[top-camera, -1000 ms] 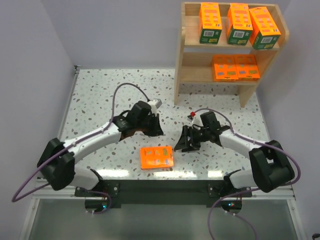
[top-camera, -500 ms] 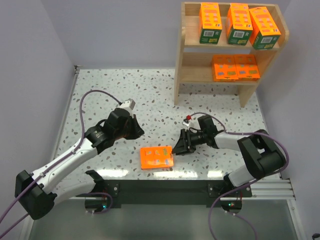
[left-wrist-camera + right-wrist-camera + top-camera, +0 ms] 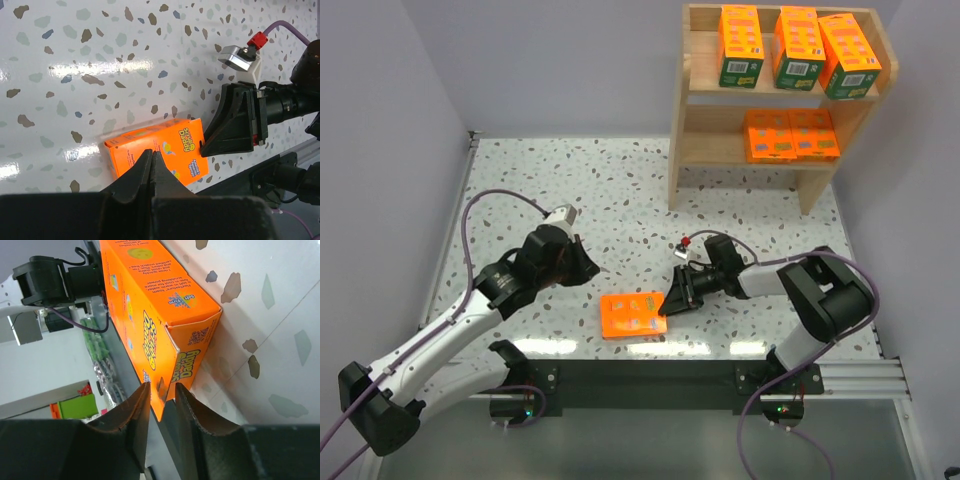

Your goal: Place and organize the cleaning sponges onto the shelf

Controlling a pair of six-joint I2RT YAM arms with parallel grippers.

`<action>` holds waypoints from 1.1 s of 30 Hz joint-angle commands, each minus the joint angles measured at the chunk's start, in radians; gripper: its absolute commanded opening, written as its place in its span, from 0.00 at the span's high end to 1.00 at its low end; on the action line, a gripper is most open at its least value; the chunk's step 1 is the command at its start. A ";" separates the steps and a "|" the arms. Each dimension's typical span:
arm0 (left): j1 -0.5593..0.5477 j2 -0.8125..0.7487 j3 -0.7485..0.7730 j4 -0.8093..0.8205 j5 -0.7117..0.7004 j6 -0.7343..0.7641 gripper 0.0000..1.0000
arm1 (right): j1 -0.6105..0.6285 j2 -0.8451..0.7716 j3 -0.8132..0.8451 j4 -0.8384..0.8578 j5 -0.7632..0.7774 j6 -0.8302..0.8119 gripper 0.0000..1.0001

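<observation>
My right gripper hid the lone cardboard pack's right end, its narrow fingers closing on one corner, by the speckled tabletop's near edge. My left gripper was pressed closed. Five more sat on the wooden shelf.

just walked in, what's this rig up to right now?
It is shelving orange sponge packs. The shelf holds five: three packs on the top tier and two packs on the lower one. The last pack lies flat on the table near its front edge. The right claw is at that pack's right end, its fingers either side of a corner; I cannot tell whether it is clamped. The left claw is shut and empty, over the table to the pack's left.
</observation>
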 commanded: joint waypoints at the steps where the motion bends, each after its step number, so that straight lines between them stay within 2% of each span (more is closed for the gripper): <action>1: 0.003 -0.019 -0.025 -0.004 -0.008 -0.022 1.00 | 0.006 0.015 0.021 0.082 -0.046 0.021 0.72; 8: 0.003 -0.031 -0.044 -0.002 -0.002 -0.024 1.00 | 0.007 0.049 0.004 0.162 -0.075 0.066 0.82; 14: 0.003 -0.031 -0.044 -0.004 0.004 -0.016 1.00 | 0.007 0.068 -0.006 0.194 -0.098 0.106 1.00; 21: 0.006 -0.059 -0.001 -0.051 -0.044 -0.019 1.00 | 0.007 -0.046 -0.018 0.178 -0.102 0.208 1.00; 28: 0.018 -0.084 0.094 -0.163 -0.143 -0.039 1.00 | 0.004 -0.247 0.002 0.205 -0.052 0.435 1.00; 33: 0.029 -0.105 0.127 -0.202 -0.175 -0.045 1.00 | -0.045 -0.379 0.013 0.269 0.008 0.592 1.00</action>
